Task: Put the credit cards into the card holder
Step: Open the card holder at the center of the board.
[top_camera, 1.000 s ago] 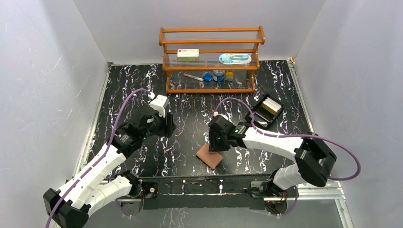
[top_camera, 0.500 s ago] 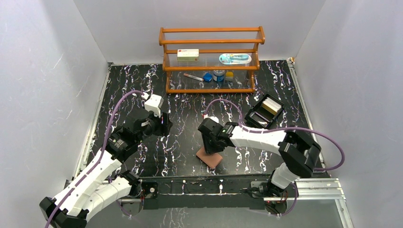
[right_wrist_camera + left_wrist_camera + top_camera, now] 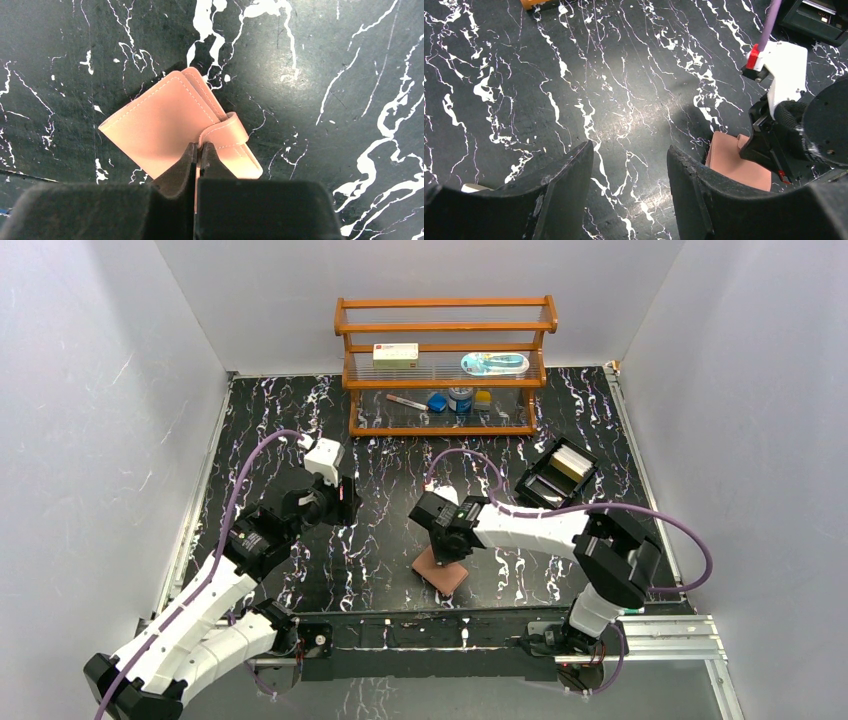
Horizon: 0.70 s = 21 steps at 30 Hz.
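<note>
The card holder [image 3: 443, 573], a closed tan-pink wallet [image 3: 160, 120], lies flat near the table's front edge. My right gripper [image 3: 199, 146] points down at it, with jaws shut and their tips pinching the edge of the snap tab [image 3: 231, 131]. In the top view the right gripper [image 3: 447, 552] covers the wallet's far part. My left gripper [image 3: 629, 155] hangs open and empty over bare table, to the left of the card holder [image 3: 736, 162]. The credit cards [image 3: 568, 460], whitish with an orange one, sit in a black tray [image 3: 540, 488] at the right.
A wooden rack [image 3: 445, 365] stands at the back with a white box, a blue-green packet and small items on its shelves. White walls close in the table on the left, right and back. The right arm's purple cable arches over the table's middle.
The right gripper has come down over the card holder and its jaws have shut on the snap tab. The left gripper has drifted slightly left and stays open.
</note>
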Tool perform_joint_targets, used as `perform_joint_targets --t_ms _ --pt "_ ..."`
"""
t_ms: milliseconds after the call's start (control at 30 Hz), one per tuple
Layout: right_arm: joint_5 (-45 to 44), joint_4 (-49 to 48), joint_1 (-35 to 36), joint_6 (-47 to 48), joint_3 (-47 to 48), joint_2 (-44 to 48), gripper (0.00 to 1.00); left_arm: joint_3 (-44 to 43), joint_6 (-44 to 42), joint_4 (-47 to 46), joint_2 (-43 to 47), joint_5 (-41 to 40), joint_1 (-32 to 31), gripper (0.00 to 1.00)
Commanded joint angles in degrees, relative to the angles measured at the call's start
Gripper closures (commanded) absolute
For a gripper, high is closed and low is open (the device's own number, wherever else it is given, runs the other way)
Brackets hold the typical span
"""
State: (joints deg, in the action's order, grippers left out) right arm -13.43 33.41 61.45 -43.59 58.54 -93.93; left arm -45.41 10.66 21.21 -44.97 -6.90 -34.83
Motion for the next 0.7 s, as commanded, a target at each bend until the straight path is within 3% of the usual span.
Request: perform_joint_targets --t_ms 0,200,333,467,567,667 --pt "-0.9 -1.3 0.2 -1.7 -1.0 3.8 1.0 0.1 -0.5 -0.4 -0.2 -1.7 0.0 0.45" --pt "0.5 -4.6 -0.2 -4.5 -1.4 10.7 1.0 -0.1 1.7 0.4 -1.3 -4.2 0.0 0.45" --pt "1.9 -6.1 -1.8 -7.7 -2.2 16.0 1.0 -2.8 11.7 6.9 -5.0 -7.6 0.0 0.46" --pt "1.5 -6.8 -3.2 -10.6 -3.0 21.9 1.0 -1.0 21.8 7.0 -6.6 1.3 0.0 0.47" --pt "1.3 -7.7 -3.4 -13.3 -4.0 26.0 1.0 0.4 23.5 4.8 -7.1 7.4 0.0 0.48" --pt "3.9 -10.5 -3.4 -14.8 -6.2 27.8 1.0 1.2 23.3 4.5 -8.2 8.6 0.0 0.48"
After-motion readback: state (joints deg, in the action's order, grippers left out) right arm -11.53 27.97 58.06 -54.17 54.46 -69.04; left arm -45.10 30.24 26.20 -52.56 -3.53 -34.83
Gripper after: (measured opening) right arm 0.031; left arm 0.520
